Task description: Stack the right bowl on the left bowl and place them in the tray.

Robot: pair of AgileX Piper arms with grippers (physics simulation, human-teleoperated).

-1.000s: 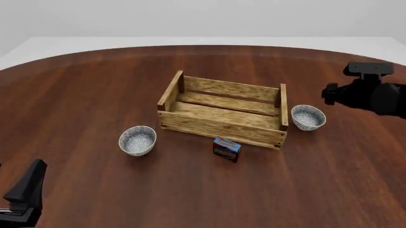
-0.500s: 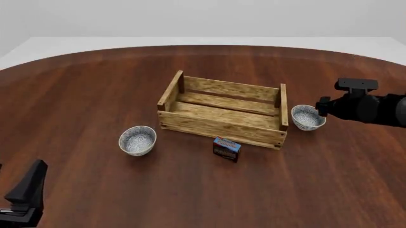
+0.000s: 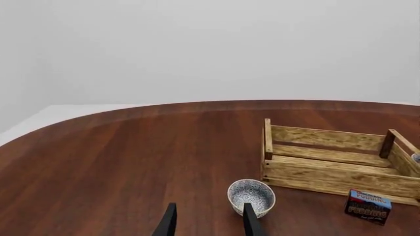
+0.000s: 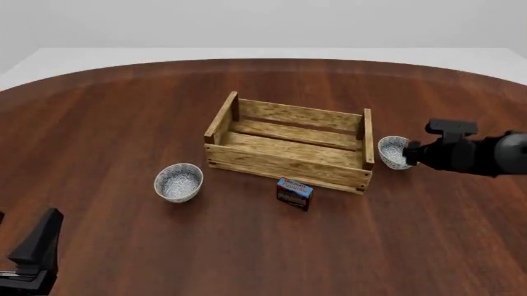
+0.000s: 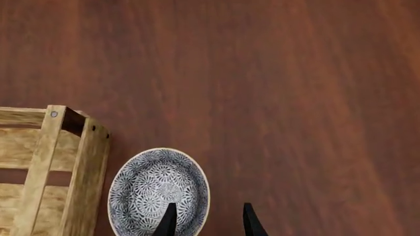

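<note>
You are on the first step: getting hold of the right bowl [image 4: 394, 152] so it can go onto the left bowl [image 4: 178, 182]. Your right hand [image 5: 206, 219] is released, its fingers [image 5: 169, 221] parted astride the bowl's rim on the side away from the tray [image 4: 288, 143]; in the wrist view one finger sits over the inside of the bowl and the other over bare desk [image 4: 107, 117] just outside it. Whether either one touches the rim yet, the pictures don't settle.

Next, I'd judge, you need to clench on that rim and then lift straight up, high enough to clear the tray's near corner post, since the bowl stands just beside the tray's right end wall.

The right bowl is small and round, white outside with a fine blue-grey floral pattern inside, upright and empty. The left bowl looks the same and stands well apart, off the tray's left front corner, towards the desk's near edge. A small carton [image 4: 294, 193] sits just in front of the tray; keep clear of it when crossing.

Your left hand [image 3: 206, 223] is released too, holding nothing, low by the desk's near left edge, pointing at the left bowl.
</note>
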